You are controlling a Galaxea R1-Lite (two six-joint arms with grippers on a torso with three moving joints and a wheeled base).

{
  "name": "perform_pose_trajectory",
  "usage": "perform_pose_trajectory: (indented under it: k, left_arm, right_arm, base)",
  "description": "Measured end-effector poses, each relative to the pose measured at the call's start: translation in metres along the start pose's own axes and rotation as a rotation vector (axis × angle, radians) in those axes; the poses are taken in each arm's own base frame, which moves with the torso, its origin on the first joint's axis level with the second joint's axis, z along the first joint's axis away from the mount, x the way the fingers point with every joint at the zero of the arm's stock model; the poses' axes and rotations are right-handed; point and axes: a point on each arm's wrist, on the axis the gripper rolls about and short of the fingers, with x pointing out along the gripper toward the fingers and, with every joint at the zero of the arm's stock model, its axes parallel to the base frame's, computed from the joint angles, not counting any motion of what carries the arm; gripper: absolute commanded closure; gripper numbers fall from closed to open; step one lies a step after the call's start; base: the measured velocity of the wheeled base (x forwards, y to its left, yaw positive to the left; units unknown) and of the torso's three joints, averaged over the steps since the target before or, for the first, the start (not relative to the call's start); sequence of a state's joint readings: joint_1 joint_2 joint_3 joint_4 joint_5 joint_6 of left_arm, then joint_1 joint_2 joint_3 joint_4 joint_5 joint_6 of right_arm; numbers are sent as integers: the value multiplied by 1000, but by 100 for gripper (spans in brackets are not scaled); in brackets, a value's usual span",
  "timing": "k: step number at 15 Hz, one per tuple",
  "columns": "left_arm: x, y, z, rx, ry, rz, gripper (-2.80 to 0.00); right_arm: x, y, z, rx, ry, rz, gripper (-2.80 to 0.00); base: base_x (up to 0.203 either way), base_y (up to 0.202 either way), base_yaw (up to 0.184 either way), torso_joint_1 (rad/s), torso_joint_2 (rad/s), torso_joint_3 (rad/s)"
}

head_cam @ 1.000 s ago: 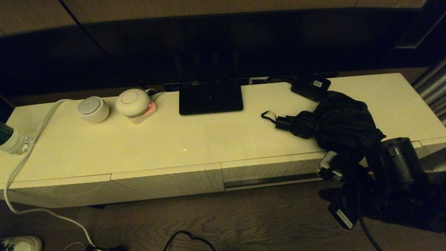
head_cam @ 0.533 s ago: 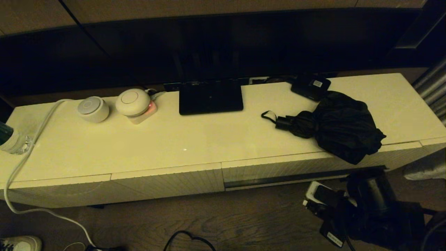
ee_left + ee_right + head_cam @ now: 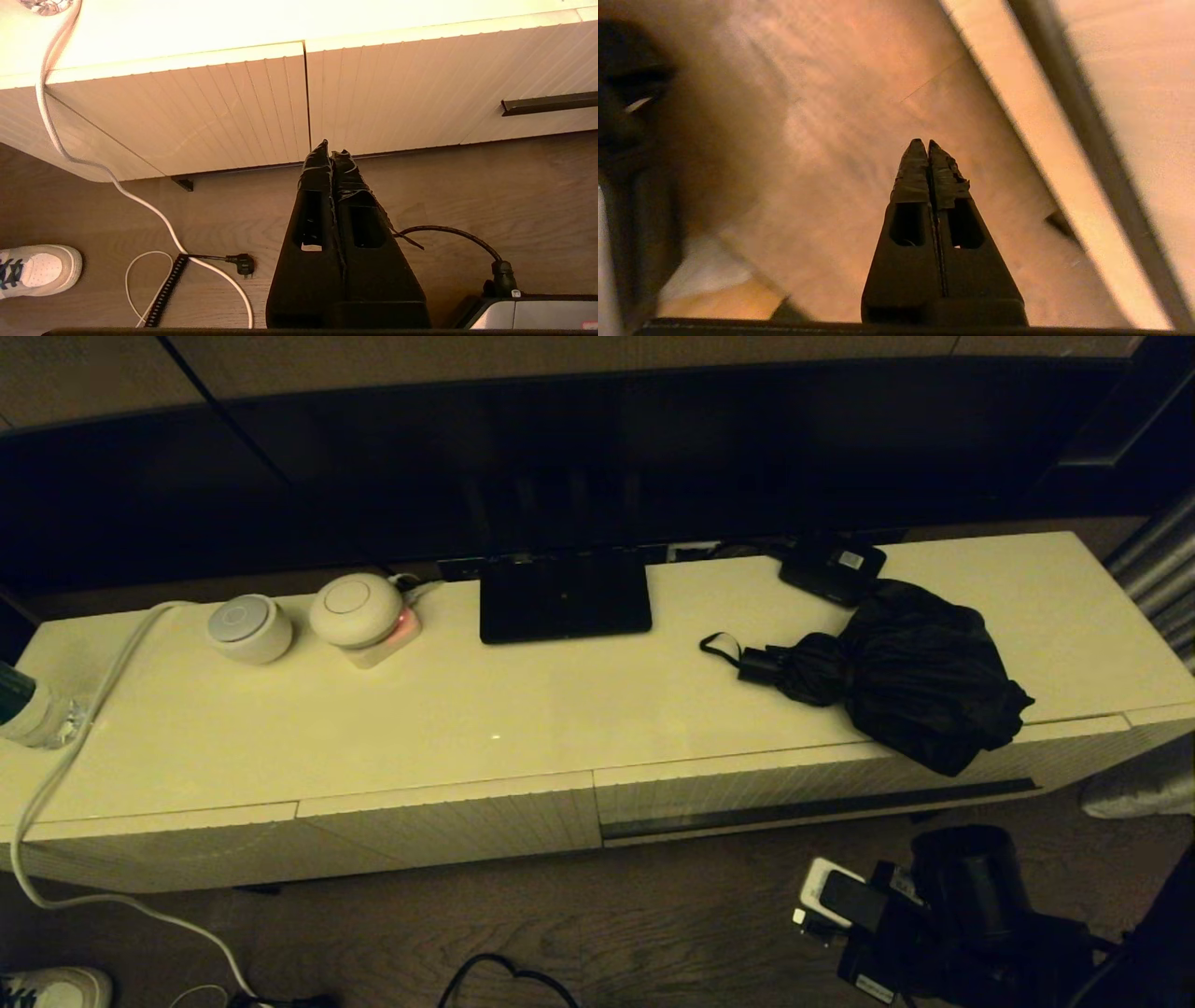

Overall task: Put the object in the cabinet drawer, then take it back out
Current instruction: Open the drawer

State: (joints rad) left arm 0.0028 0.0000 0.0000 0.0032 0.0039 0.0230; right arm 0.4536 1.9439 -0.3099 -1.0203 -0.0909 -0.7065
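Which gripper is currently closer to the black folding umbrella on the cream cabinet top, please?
Right. The right gripper hangs low over the floor, below and in front of the black folding umbrella; the left gripper faces the cabinet fronts further left.

The umbrella lies on the cabinet top, above the closed drawer.

Long low cream-white glossy cabinet on dark wood-grain plank floor; dark wall panel behind, dim warm light.

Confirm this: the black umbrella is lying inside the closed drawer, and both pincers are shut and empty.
Not quite. The head view shows the black umbrella lying on the cabinet top, above the closed drawer. The left pincer and right pincer are indeed shut and empty.
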Motion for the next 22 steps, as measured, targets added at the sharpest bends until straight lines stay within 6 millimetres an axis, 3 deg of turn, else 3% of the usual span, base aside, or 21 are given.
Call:
perform_pose_trajectory:
  k: [9, 18, 19, 22]
  left_arm:
    - [0, 0, 0, 0, 0, 0, 0]
    - [0, 0, 0, 0, 0, 0, 0]
    - [0, 0, 0, 0, 0, 0, 0]
    - [0, 0, 0, 0, 0, 0, 0]
  right_arm:
    - [-3, -7, 7, -4, -55, -54, 0]
    - [-10, -9, 8, -126, -57, -71, 0]
    - [-12, -8, 6, -137, -49, -66, -280]
    - [-18, -3, -2, -194, -19, -38, -280]
  base:
    - [0, 0, 0, 0, 0, 0]
    - [0, 0, 0, 0, 0, 0]
    - [0, 0, 0, 0, 0, 0]
    - [0, 0, 0, 0, 0, 0]
